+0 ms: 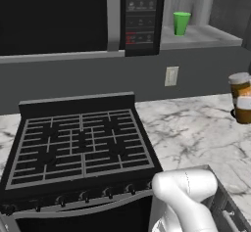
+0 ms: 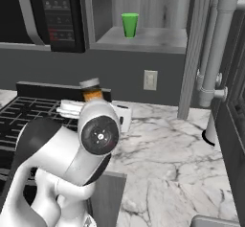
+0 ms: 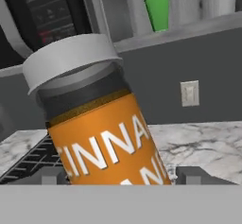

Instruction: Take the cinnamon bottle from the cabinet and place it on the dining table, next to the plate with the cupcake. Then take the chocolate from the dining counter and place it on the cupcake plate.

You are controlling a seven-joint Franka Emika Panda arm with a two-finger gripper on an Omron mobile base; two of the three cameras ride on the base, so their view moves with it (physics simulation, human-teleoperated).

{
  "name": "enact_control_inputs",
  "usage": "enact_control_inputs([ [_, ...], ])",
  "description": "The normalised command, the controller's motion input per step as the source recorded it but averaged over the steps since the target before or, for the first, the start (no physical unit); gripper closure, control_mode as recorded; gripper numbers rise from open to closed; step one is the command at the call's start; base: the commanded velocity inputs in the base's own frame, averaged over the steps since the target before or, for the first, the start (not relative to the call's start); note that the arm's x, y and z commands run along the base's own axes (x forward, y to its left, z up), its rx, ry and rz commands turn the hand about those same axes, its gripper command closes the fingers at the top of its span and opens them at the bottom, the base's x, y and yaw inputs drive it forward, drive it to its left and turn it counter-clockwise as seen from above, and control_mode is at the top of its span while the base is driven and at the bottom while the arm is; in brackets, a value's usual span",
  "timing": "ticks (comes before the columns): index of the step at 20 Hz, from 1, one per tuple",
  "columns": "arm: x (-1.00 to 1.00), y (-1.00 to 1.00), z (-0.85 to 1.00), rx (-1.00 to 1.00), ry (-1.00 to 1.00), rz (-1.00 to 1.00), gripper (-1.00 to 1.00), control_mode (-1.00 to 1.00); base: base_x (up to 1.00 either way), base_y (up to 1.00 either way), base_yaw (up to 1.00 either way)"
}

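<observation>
Marble worktop [image 2: 162,140] runs beside the stove [image 1: 78,145] below my gripper [image 3: 118,176], whose wide-set fingers clasp the cinnamon bottle [image 3: 101,133] above its front edge. Tilted as it is, the bottle could slip. Farther off, a green cup [image 2: 129,25] stands on the cabinet [image 2: 143,38] shelf, next to the microwave [image 1: 142,15].
</observation>
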Motion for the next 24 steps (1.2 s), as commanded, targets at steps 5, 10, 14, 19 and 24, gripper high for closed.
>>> enact_control_inputs([
  [5, -0.54, 0.22, -0.07, 0.03, 0.00, 0.31, 1.00, -1.00, 0.00, 0.00, 0.00],
  [10, -0.01, 0.84, 0.05, 0.00, 0.03, 0.30, 1.00, -1.00, 0.00, 0.00, 0.00],
  [14, -0.01, 0.48, -0.03, 0.00, 0.05, 0.11, 1.00, 1.00, -0.13, 0.47, 0.10],
  [19, 0.00, 0.00, 0.00, 0.00, 0.00, 0.00, 1.00, 1.00, -0.58, 0.98, 0.52],
  [24, 0.00, 0.00, 0.00, 0.00, 0.00, 0.00, 1.00, 1.00, -0.43, 0.97, 0.77],
])
